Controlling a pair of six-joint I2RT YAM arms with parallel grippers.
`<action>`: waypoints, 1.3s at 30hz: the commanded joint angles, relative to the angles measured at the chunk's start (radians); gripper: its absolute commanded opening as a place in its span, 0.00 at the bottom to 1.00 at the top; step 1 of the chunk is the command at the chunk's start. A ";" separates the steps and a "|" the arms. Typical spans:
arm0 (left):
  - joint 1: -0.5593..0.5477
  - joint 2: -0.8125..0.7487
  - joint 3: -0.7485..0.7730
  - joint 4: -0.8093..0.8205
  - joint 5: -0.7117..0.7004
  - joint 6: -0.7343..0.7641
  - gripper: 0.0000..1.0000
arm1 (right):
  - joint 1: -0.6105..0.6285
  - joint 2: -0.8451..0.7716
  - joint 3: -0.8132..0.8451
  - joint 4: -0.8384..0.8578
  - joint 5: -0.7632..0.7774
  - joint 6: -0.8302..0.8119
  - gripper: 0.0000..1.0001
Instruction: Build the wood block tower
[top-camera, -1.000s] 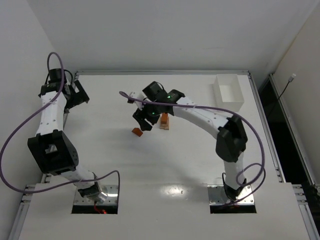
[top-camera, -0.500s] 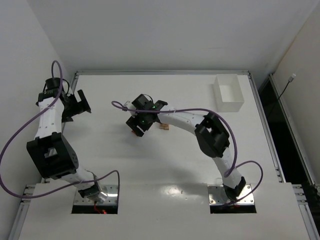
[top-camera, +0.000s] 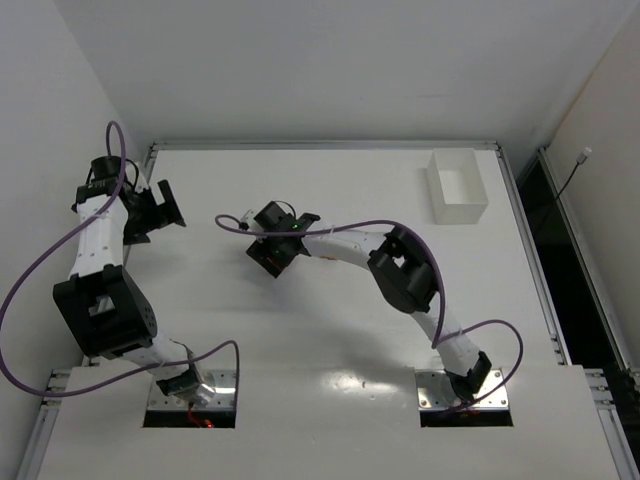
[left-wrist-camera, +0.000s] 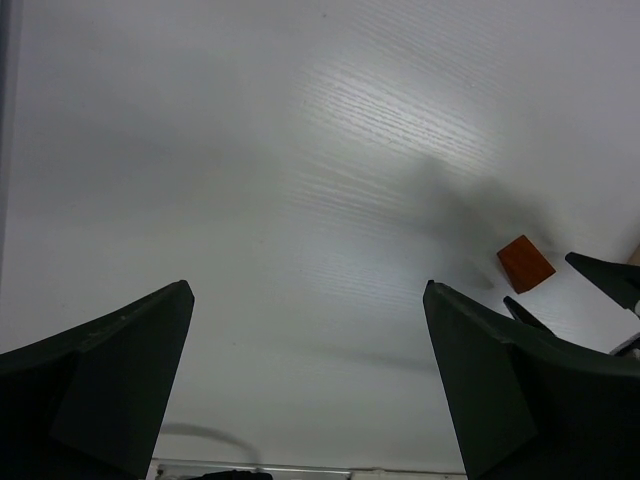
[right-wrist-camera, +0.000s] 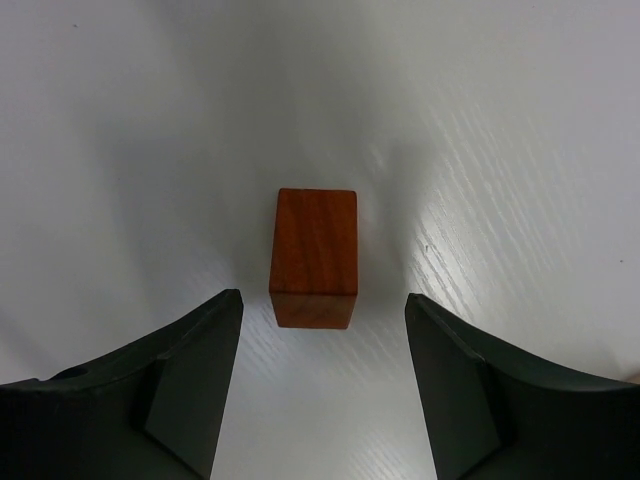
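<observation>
The right fingers (right-wrist-camera: 185, 380) are held spread, and a reddish-orange wood block (right-wrist-camera: 313, 255) is seen between them, resting on the table (right-wrist-camera: 520, 150). A gap is left on each side of the block, so it is not pinched. The left fingers (left-wrist-camera: 110, 370) are spread wide as well and nothing is gripped by them; they are kept well apart from the block, on its left side. A white box (top-camera: 457, 185) is placed far to the right of the block, near the table's far edge.

Left tool (left-wrist-camera: 308, 290), right tool (right-wrist-camera: 322, 296) — jaws wide
</observation>
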 joint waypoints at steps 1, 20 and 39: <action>0.010 -0.009 0.035 0.002 0.026 0.014 1.00 | 0.009 0.024 0.063 0.044 0.018 0.007 0.64; 0.030 0.058 0.055 0.011 0.036 -0.017 1.00 | 0.009 0.009 0.064 0.025 -0.011 -0.002 0.28; -0.163 -0.198 -0.118 0.192 -0.256 -0.161 1.00 | -0.010 -0.445 0.048 -0.203 0.420 0.420 0.00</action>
